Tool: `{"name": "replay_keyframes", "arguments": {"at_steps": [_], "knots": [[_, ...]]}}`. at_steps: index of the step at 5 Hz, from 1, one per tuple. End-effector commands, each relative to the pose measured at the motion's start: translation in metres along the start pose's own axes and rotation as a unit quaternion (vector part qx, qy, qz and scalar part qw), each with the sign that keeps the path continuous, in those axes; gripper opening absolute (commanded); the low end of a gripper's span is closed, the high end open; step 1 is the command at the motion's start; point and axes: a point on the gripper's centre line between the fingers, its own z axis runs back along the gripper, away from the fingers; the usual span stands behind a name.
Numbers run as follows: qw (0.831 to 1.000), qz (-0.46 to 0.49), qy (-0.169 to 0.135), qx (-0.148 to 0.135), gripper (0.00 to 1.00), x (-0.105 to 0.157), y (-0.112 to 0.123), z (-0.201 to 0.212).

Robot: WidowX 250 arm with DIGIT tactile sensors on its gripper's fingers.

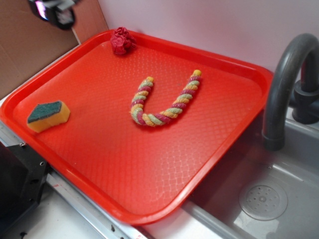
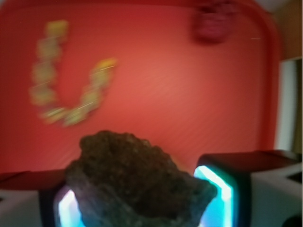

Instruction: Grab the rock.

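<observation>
The rock [image 2: 135,182] is sitting between the two lit pads [image 2: 215,191] of the gripper [image 2: 142,203] in the wrist view, filling the gap from one to the other, so you are looking at jaws closed on it and carrying it. You are seeing the gripper [image 1: 52,11] in the exterior view only as a blurred dark shape at the top left corner, well above the red tray [image 1: 149,214] and out past its far left edge; the stone itself is not showing there. On the tray you are finding just the twisted rope [image 1: 162,102] in a U, the yellow sponge [image 1: 48,115] with its green top near the left rim, and the dark red wrinkly ball [image 1: 121,41] at the far rim. The rock is lying directly in the grasp, its broad face turned toward the camera, its long axis running roughly across from pad to pad. By my reading, the grab is essentially made; you are only needing to keep the squeeze steady, since an angular stone may shift.
</observation>
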Motion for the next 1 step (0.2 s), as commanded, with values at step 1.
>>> {"name": "replay_keyframes", "arguments": {"at_steps": [1], "knots": [[0.998, -0.033, -0.003, -0.048, 0.29, -0.0183, 0.0294, 0.0521]]}}
